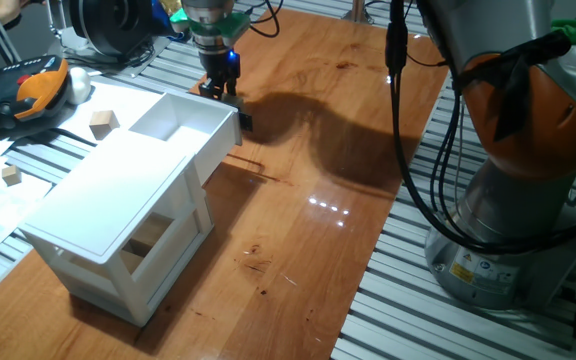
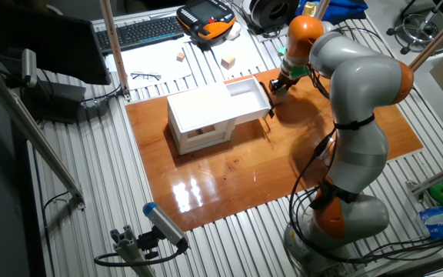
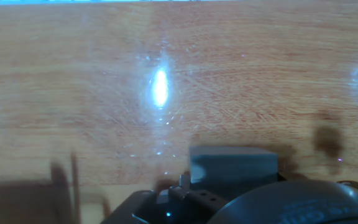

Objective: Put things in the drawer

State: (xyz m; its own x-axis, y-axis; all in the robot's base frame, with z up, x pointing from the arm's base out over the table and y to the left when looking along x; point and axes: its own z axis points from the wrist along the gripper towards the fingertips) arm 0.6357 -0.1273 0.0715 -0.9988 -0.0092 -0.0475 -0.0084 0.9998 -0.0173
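1. The drawer [image 1: 183,118] is a deep white rectangular tray, pulled out of the white cabinet [image 1: 108,215]; its inside looks bare white as far as the views reach.
2. A small black handle tab [image 1: 245,122] sticks out from the drawer's front wall.
3. The cabinet is a boxy white frame with a flat top, standing on the brown wooden board [image 1: 308,230]; through its open lower part something pale brown shows, too dim to identify.
4. Two cubes lie off the board on the slatted table behind the cabinet: one cube [image 1: 104,122] near the drawer's far side, the other cube [image 1: 10,176] further along beside white paper. Both are pale, unpainted wood with plain faces, far smaller than the cabinet.
5. In the other fixed view the same cubes [image 2: 227,61] sit well apart from the drawer, near an orange and black pendant [image 2: 206,18].
6. The gripper [image 1: 218,92] hangs low over the board just beside the drawer's front corner, close to the tab.
7. Its fingers are partly open; the hand view shows only blurred wood grain, glare and a grey block.
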